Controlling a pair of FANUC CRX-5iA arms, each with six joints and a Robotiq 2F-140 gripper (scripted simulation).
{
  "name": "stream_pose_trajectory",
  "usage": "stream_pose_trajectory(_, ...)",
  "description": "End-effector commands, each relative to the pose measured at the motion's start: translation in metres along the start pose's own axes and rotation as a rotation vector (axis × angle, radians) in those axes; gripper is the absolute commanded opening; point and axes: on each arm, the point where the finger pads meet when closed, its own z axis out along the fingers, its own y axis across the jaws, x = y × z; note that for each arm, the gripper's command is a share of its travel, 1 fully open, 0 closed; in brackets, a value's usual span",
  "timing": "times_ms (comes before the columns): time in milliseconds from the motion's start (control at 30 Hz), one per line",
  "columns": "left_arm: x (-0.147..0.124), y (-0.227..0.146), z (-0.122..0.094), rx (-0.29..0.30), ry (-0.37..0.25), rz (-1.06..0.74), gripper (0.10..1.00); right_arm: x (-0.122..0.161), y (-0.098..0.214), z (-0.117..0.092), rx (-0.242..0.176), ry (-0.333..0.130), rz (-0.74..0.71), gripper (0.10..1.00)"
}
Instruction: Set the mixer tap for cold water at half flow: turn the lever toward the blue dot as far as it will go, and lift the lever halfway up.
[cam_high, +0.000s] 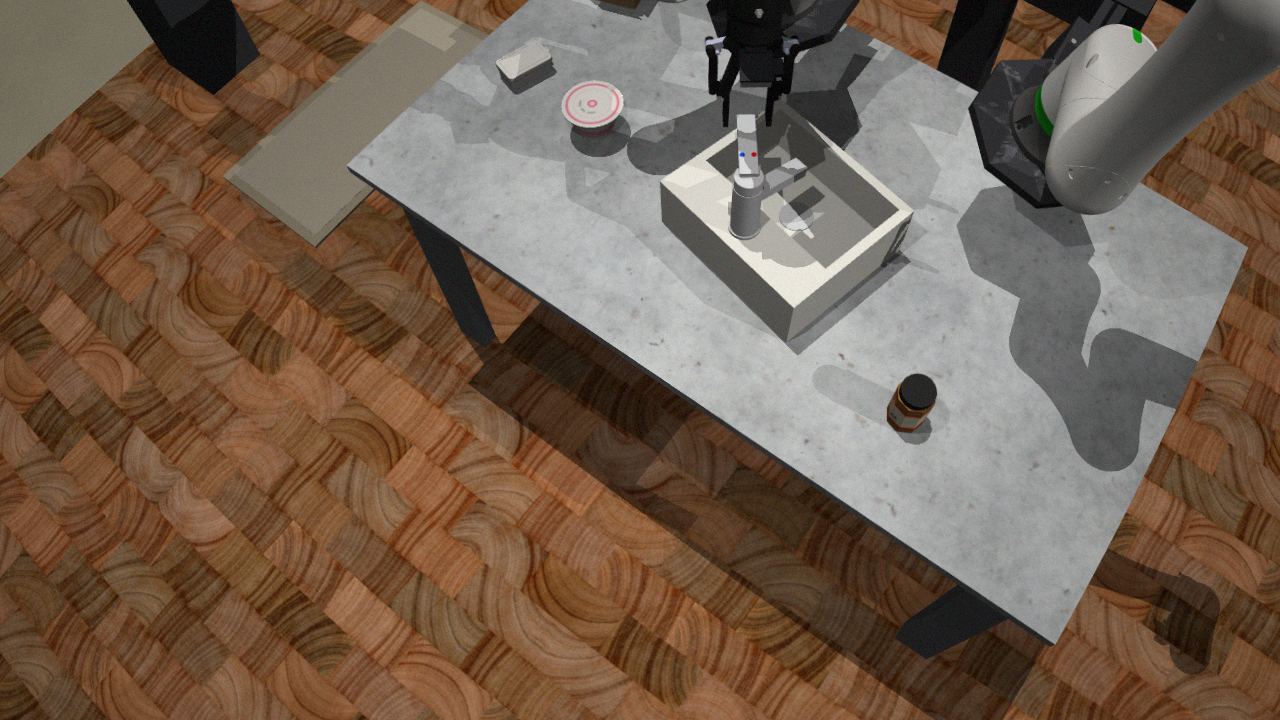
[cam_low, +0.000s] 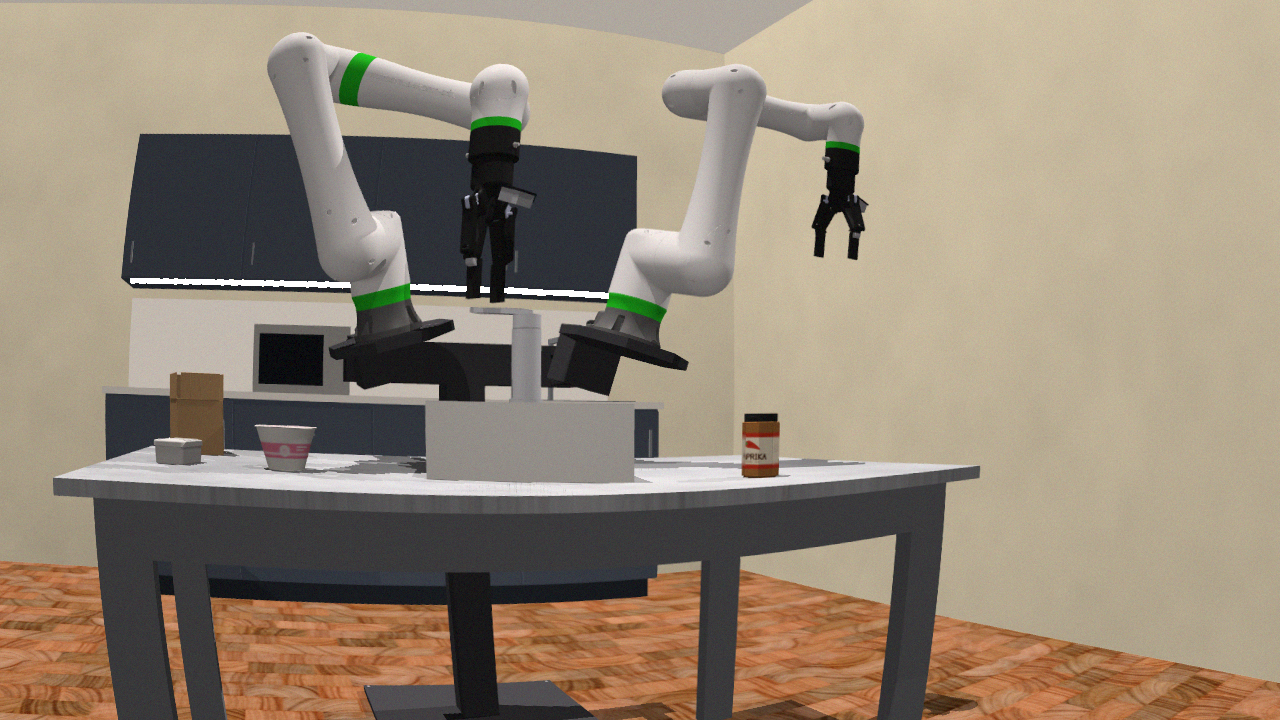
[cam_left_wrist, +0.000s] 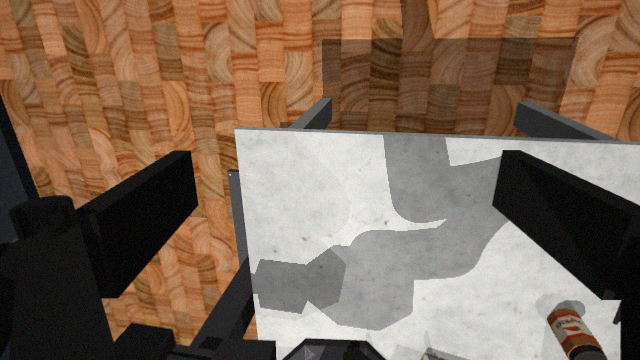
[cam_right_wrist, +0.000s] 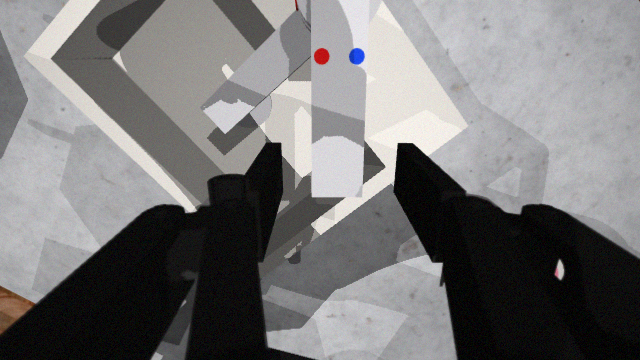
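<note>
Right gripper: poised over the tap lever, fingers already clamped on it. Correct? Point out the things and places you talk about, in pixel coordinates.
Not clamped: the exterior view shows the fingers above the lever (cam_high: 747, 134) (cam_low: 496, 310) (cam_right_wrist: 337, 165), not touching it. The right gripper (cam_high: 747, 122) (cam_low: 485, 299) (cam_right_wrist: 338, 167) is indeed poised over it.
</note>
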Motion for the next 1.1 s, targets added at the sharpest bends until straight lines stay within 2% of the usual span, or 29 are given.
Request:
stream_pose_trajectory(0, 0.0, 0.0, -0.001, 0.0, 0.002, 0.0, 1.0, 0.001, 0.0, 0.002, 0.0, 0.001, 0.0, 0.455)
stream_pose_trajectory(1067, 0.0, 0.0, -0.001, 0.0, 0.002, 0.0, 1.0, 0.001, 0.0, 0.038, 0.0, 0.001, 0.0, 0.455)
